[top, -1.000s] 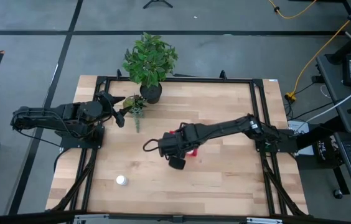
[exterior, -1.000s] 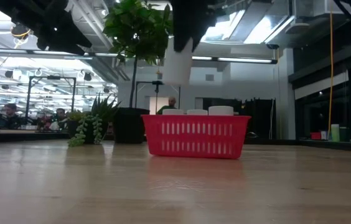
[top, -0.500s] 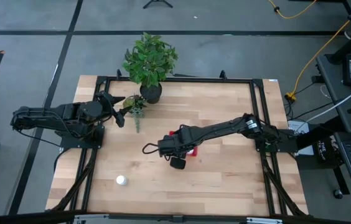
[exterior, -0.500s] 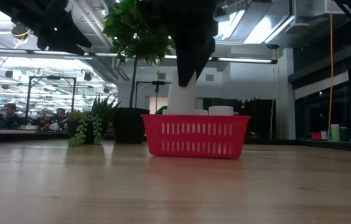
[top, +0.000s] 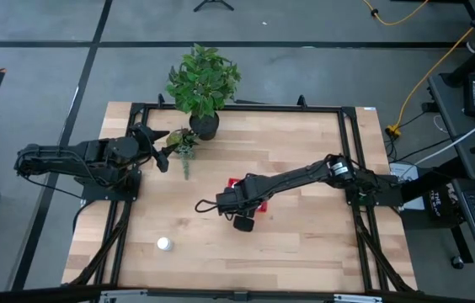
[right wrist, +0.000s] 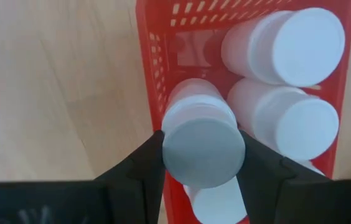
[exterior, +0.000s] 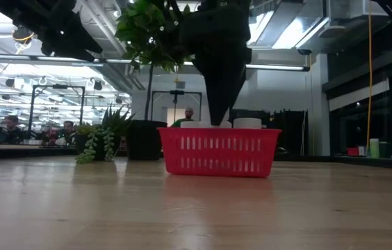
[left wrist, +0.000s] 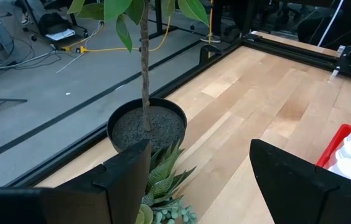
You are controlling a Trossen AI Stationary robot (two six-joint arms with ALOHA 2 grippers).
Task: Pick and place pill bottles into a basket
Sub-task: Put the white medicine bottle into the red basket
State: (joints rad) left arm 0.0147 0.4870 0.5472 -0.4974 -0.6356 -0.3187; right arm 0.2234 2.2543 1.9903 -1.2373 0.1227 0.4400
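Pinching 1 pill bottle inside the red basket, right pincer narrowly spread; left pincer wide apart.

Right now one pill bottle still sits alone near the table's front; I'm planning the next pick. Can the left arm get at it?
Probably yes: the lone pill bottle stands on bare table on the left side, nothing around it, and the left pincer is open and empty by the plant pot.

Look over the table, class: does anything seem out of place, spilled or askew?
One pill bottle stands alone near the table's front-left, far from the red basket, where the other bottles sit. Otherwise nothing is spilled or tipped. The right claw holds a bottle upright in the basket; the left claw waits by the plant pot.
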